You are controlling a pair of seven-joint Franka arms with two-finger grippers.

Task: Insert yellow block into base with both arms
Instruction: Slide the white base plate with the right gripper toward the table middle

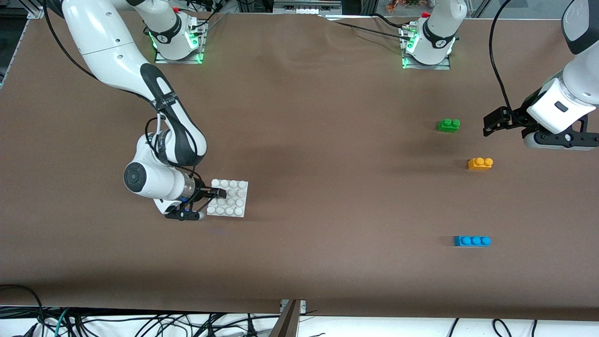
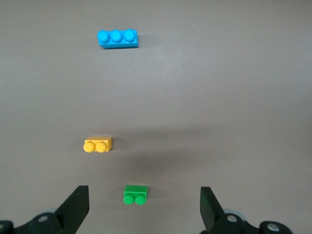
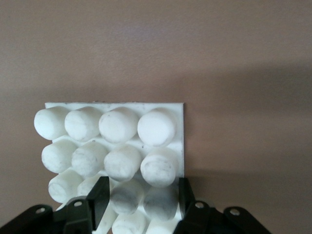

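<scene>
- Right wrist view: the right gripper point(image 3: 141, 200) is down at the base point(image 3: 122, 146), fingers point(image 3: 100, 195) around two columns of studs at the plate's edge.
- The left gripper point(image 2: 144, 207) hangs over the table with fingers point(image 2: 75, 204) spread wide; the green brick point(image 2: 135, 194) lies on the table far below them.
- The yellow block point(image 2: 98, 144) lies on the table just past the green brick, off to one side; the blue brick point(image 2: 118, 38) is well past that.

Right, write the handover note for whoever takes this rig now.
Right gripper: low at the flat white studded base plate, fingers straddling its studs at the edge toward the right arm's end; not clearly clamped.
Left gripper: open, in the air over bare table near the green two-stud brick.
Small orange-yellow two-stud block: untouched on the table, between the green brick and the blue three-stud brick.
Done: nothing inserted.
Left: pick up yellow block, press onto base.
</scene>
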